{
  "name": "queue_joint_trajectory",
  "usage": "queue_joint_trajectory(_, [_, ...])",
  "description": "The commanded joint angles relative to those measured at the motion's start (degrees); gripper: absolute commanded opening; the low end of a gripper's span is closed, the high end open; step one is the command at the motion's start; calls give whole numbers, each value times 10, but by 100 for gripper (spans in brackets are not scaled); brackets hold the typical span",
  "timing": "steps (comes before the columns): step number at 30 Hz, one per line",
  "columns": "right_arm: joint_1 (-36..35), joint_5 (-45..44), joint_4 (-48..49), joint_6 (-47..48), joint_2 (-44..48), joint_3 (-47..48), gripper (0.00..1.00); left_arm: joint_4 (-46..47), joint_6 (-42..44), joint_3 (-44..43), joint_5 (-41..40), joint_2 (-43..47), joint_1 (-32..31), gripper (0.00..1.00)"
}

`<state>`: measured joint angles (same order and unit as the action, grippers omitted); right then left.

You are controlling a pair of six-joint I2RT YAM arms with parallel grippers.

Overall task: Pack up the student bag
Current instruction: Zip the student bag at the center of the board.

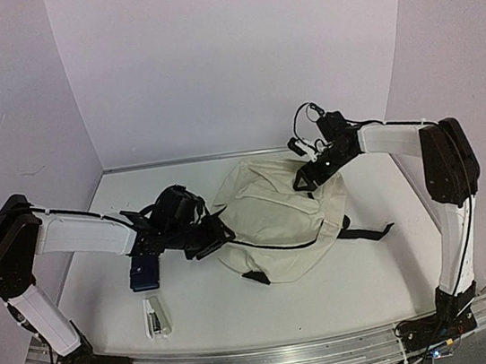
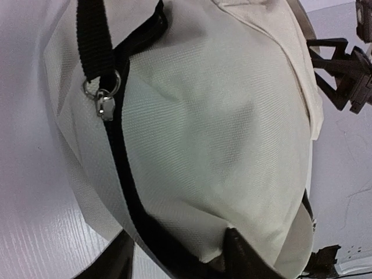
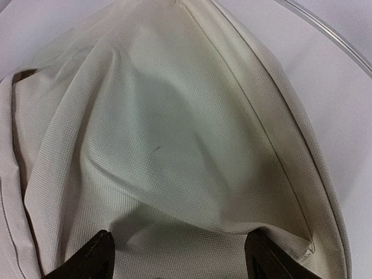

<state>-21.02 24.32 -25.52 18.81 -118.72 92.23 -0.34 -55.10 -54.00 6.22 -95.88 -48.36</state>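
The student bag [image 1: 275, 218], cream fabric with black straps, lies flat in the middle of the table. My left gripper [image 1: 215, 236] is at its left edge. In the left wrist view the bag [image 2: 221, 128] fills the frame, and its black zipper line [image 2: 124, 174] runs down from a metal zipper pull [image 2: 104, 103]. The left gripper [image 2: 177, 238] stands open, with a fold of bag fabric and the zipper line between its fingers [image 2: 247, 258]. My right gripper [image 1: 311, 175] is at the bag's far right corner. It is open [image 3: 180, 235] over plain cream cloth [image 3: 186, 128].
A dark blue flat item [image 1: 144, 273] lies on the table under my left forearm. A white stapler [image 1: 156, 316] lies nearer the front edge. A black strap with a buckle [image 1: 368, 233] trails right of the bag. White walls stand behind and at both sides.
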Motion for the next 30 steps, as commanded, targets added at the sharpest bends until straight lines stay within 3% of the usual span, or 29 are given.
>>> queue_joint_trajectory(1, [0, 36, -39, 12, 5, -47, 74, 30, -17, 1, -33, 3, 13, 33])
queue_joint_trajectory(3, [0, 51, -43, 14, 16, -72, 72, 34, -17, 8, -31, -5, 20, 19])
queue_joint_trajectory(7, [-2, 89, -57, 10, 37, -118, 67, 58, -27, 40, -8, -16, 61, 2])
queue_joint_trajectory(13, [-33, 130, -75, 22, 78, -193, 66, 36, 19, 38, 17, -14, 132, 0])
queue_joint_trajectory(17, [-69, 144, -90, 36, 101, -234, 66, 23, 61, 10, 29, -31, 134, 0])
queue_joint_trajectory(21, [-73, 170, -115, 30, 118, -207, 65, 51, 82, 20, 38, -25, 133, 0])
queue_joint_trajectory(25, [-76, 184, -117, -11, 132, -110, 65, 34, 103, 24, 20, -1, 133, 3])
queue_joint_trajectory(30, [-111, 166, -102, -93, 64, 58, 66, 26, 109, 41, -3, 42, 133, 35])
